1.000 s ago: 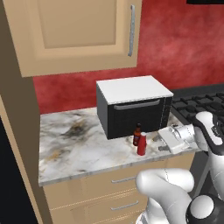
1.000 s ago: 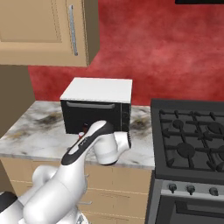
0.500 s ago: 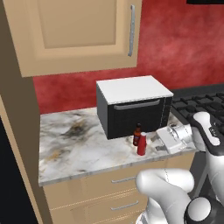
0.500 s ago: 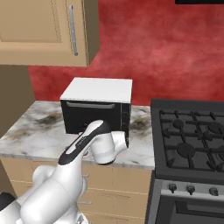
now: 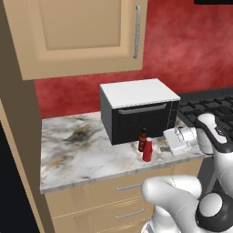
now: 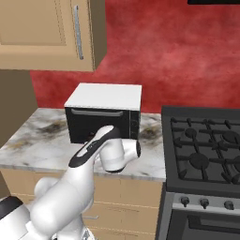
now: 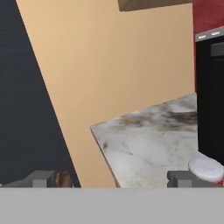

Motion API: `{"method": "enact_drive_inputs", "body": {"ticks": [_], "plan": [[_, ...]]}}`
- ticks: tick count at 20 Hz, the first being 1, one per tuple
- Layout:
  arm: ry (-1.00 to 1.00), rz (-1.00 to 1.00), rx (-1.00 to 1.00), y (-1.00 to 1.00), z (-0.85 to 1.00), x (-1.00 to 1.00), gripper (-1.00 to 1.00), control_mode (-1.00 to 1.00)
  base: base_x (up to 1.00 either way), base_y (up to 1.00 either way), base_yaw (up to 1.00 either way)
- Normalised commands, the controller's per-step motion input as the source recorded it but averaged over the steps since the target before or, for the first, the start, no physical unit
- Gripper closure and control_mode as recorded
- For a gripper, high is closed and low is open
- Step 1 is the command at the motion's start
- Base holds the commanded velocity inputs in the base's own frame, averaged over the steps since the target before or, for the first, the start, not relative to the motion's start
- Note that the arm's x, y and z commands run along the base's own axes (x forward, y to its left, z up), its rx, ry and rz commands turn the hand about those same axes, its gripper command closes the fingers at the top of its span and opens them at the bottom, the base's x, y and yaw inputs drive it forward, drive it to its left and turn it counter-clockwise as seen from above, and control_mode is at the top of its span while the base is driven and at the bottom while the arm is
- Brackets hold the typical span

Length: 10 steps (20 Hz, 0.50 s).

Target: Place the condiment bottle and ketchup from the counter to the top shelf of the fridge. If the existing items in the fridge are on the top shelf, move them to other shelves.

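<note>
With our gripper [image 7: 113, 178] spread wide and empty beside the ketchup [image 5: 147, 149] and condiment bottle [image 5: 143, 139], low centre of the left base view on the counter [image 5: 77, 150], we should centre one bottle between the fingers before closing.

**Bottles half-hidden, stove cropped**

In the left base view the slim dark black-capped condiment bottle [image 5: 143, 137] stands partly behind the bright red white-capped ketchup bottle [image 5: 147, 149]. In the hand view just the ketchup's white cap shows, cut by the bottom band. The black gas stove [image 6: 206, 154] runs off the right edge in the right base view.
</note>
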Motion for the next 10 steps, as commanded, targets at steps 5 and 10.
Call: {"method": "enact_drive_inputs", "body": {"ticks": [5, 10], "plan": [[0.00, 0.04, 0.00, -0.13, -0.09, 0.25, -1.00, -1.00, 0.00, 0.00, 0.00], [0.00, 0.04, 0.00, -0.01, -0.13, 0.12, -1.00, -1.00, 0.00, 0.00, 0.00]]}}
